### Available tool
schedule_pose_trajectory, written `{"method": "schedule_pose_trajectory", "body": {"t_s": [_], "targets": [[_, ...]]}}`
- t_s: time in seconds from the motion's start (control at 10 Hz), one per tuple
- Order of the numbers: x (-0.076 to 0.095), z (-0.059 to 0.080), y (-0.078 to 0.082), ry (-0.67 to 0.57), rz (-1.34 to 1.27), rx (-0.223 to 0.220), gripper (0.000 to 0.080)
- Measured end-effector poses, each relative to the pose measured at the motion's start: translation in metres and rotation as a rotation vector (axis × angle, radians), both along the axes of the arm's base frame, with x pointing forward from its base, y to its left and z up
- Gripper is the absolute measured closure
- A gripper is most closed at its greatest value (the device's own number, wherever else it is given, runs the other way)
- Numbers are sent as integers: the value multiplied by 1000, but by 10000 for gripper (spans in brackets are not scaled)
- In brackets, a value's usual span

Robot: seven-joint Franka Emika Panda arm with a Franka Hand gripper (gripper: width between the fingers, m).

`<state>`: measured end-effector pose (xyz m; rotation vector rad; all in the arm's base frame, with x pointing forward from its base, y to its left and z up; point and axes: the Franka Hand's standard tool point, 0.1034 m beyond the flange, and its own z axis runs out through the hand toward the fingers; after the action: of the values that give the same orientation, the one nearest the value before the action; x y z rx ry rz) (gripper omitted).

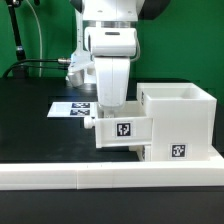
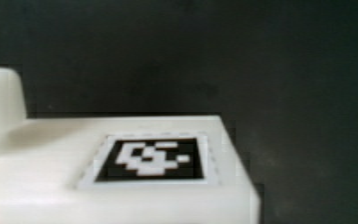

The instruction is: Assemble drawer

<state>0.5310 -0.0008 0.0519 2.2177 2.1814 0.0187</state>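
Exterior view: gripper (image 1: 112,112) at frame centre, over tray (image 1: 121,130) partly inserted in housing (image 1: 180,120) at right, likely steadying insertion. Jaws' opening hidden; cannot tell.

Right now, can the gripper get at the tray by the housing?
Yes: the gripper's fingers are down inside the tray, which sits against the housing. Whether its fingers already touch the tray cannot be told.
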Motion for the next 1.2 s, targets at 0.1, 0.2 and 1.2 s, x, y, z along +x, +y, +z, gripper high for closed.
{"method": "schedule_pose_trajectory", "body": {"t_s": [0.1,0.2,1.2], "targets": [[0,0,1,0,4,-1,755],[0,0,3,0,7,-4,755],[1,-2,10,18,-4,-17,755]]}}
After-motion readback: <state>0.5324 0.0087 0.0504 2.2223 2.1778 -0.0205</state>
